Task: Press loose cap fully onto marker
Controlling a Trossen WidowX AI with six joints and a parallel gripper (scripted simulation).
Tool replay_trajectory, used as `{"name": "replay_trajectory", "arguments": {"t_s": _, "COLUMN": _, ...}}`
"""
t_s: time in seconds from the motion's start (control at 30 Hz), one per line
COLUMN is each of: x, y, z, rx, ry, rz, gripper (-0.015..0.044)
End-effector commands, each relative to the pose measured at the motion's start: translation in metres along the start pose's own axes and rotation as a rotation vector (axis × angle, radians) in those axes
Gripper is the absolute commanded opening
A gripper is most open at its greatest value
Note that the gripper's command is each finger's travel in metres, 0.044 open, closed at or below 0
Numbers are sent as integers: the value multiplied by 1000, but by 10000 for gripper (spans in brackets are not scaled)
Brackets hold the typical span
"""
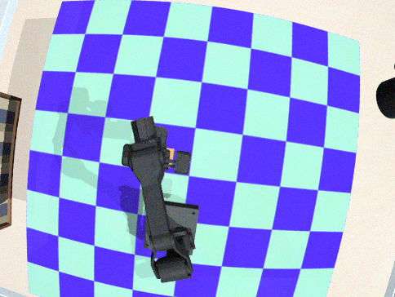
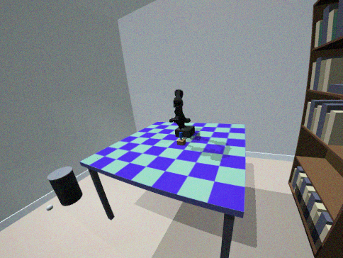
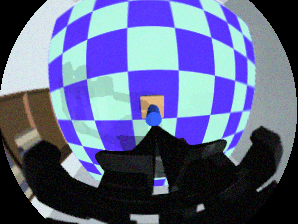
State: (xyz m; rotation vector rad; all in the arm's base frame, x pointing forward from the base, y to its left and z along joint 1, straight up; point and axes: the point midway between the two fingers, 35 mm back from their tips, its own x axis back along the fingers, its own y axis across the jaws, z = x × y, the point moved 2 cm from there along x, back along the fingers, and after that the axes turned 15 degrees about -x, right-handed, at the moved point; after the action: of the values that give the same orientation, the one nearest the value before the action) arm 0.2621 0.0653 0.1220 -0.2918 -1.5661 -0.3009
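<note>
In the wrist view, nearest the lens, the gripper point(image 3: 157, 141) is seen pressed fully together with nothing pinched, its dark fingertips meeting in a point just above a blue cap point(image 3: 154, 117). The cap is seated on the marker, which stands in the tan holder point(image 3: 152, 103); the cap's rounded top is shown from here, and the darker blue side running down from it to the holder. Whether the cap has been clicked fully home cannot be told.

The cap is judged light, stiff and smooth-sided, so a slip between the pads would be likely under a loose pinch; it would best be taken across its sides at mid-height. For pressing, closed fingertips set squarely on its top would be suited, with force kept along the marker's axis so that the upright marker is not levered over in the block. The holder is small and may be shifted if pushed sideways.

In the exterior view the holder point(image 2: 181, 142) is found on the table point(image 2: 166, 186) just in front of the arm's base, with the blue marker point(image 2: 181, 135) rising from it; the seam between cap and marker is too small to be made out. From above, the holder point(image 1: 171, 153) is mostly covered by the arm, and the cap is not seen at all.
</note>
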Motion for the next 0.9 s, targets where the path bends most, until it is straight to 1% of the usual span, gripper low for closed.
{"name": "replay_trajectory", "arguments": {"t_s": 0.0, "x": -2, "y": 0, "z": 0, "rx": -6, "ry": -3, "rz": -2, "gripper": 0}}
{"name": "replay_trajectory", "arguments": {"t_s": 0.87, "x": -38, "y": 0, "z": 0, "rx": -6, "ry": -3, "rz": -2, "gripper": 0}}
